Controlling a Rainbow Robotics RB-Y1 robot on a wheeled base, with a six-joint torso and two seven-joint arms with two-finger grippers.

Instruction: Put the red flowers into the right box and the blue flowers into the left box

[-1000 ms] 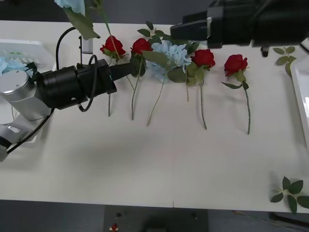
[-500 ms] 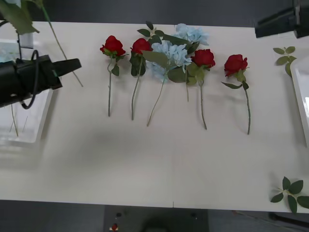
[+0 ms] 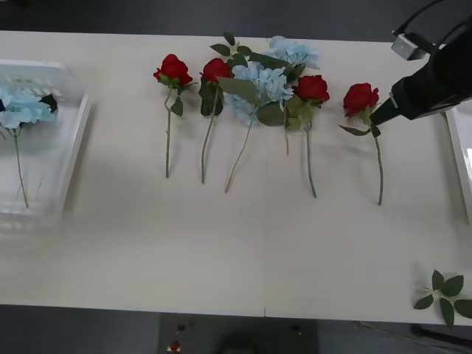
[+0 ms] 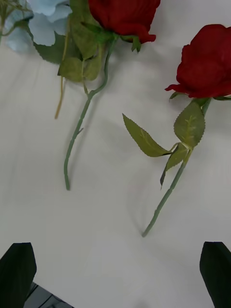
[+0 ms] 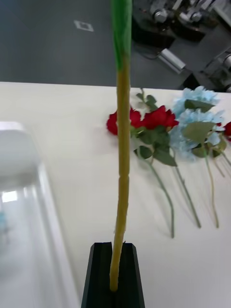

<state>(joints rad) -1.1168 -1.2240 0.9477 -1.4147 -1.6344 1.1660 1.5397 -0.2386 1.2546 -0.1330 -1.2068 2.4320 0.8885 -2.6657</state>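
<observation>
my right black two-finger gripper [image 4: 115, 274] hangs spread wide at the right of the front frame, just beside the rightmost red rose [image 3: 360, 98] on the white table [image 3: 243, 251]. my left black gripper [image 5: 113, 274] pinches a thin yellow-green flower stem [image 5: 122, 183]. one pale blue hydrangea cluster [image 3: 22, 108] lies in the translucent ribbed crate [image 3: 70, 155] at far left; the white tray's rim [image 3: 459, 158] shows at the right edge.

You see a wide white rectangular table [image 3: 221, 251] over dark grey floor [image 5: 53, 48], machinery [image 5: 183, 19] beyond.
</observation>
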